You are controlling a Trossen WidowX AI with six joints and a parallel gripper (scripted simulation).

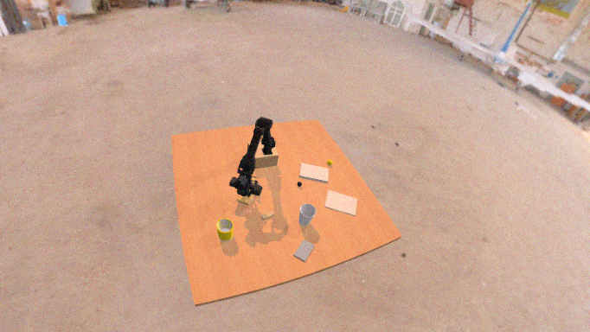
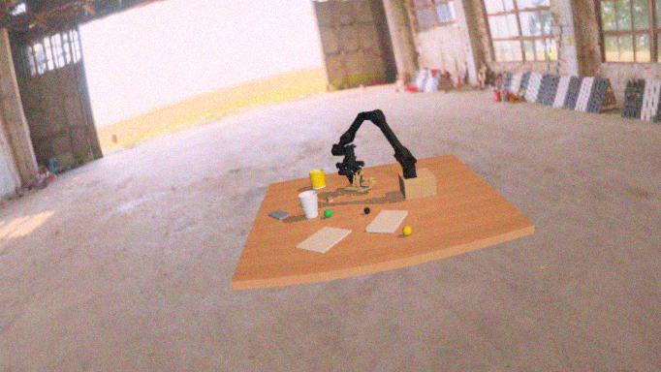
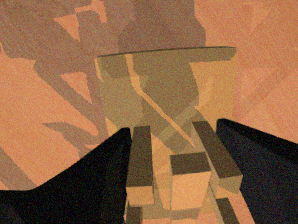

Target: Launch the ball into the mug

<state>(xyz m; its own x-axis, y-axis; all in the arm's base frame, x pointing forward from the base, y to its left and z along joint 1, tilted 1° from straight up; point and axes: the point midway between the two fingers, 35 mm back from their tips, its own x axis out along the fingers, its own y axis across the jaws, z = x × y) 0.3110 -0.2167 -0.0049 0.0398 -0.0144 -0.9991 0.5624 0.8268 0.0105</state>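
Exterior view shows the worktop bearing the catapult. The gripper, over it, is pinching the catapult's frame; aiming seems in progress. The white cup stands apart from the catapult, the yellow mug nearer, no ball seen inside. Whether the catapult is loaded, I cannot tell; firing remains.

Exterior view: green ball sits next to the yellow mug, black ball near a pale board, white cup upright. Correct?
Not quite: the exterior view shows the green ball beside the white cup, not the yellow mug. The black ball near a pale board and the upright cup stand.
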